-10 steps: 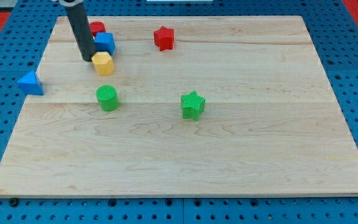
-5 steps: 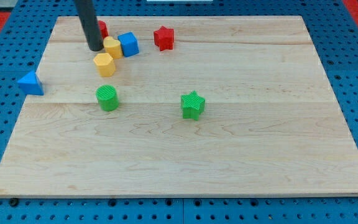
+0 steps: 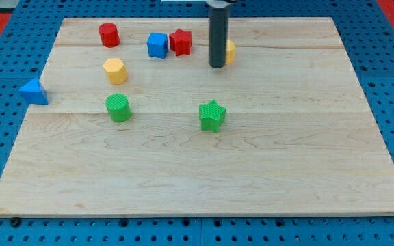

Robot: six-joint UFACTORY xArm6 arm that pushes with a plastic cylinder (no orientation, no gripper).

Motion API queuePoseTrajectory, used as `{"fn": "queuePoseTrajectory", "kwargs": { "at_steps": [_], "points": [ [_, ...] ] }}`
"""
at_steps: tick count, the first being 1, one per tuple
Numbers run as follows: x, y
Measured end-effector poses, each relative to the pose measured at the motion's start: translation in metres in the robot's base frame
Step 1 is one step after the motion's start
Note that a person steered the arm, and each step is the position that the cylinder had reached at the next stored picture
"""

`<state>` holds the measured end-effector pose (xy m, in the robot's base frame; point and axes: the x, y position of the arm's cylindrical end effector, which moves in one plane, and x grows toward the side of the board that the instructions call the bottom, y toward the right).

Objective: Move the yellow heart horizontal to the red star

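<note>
Noting for you: my tip (image 3: 217,65) touches yellow heart (image 3: 230,51), right of red star (image 3: 180,42); no jaws fitted, no containers on bench (image 3: 252,171).

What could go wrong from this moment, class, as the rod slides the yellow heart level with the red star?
1. The yellow heart is mostly hidden behind the rod, right of my tip; it could slip off unseen.
2. The blue cube sits against the red star; a sweep back left could knock both.
</note>
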<state>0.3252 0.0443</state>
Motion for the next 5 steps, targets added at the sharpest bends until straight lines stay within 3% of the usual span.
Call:
{"fn": "queuePoseTrajectory", "kwargs": {
  "at_steps": [1,2,3,4,5],
  "points": [
    [-0.002,-0.058],
    [-0.012,-0.069],
    [-0.013,0.039],
    [-0.021,0.088],
    [-0.010,0.079]
  ]
}}
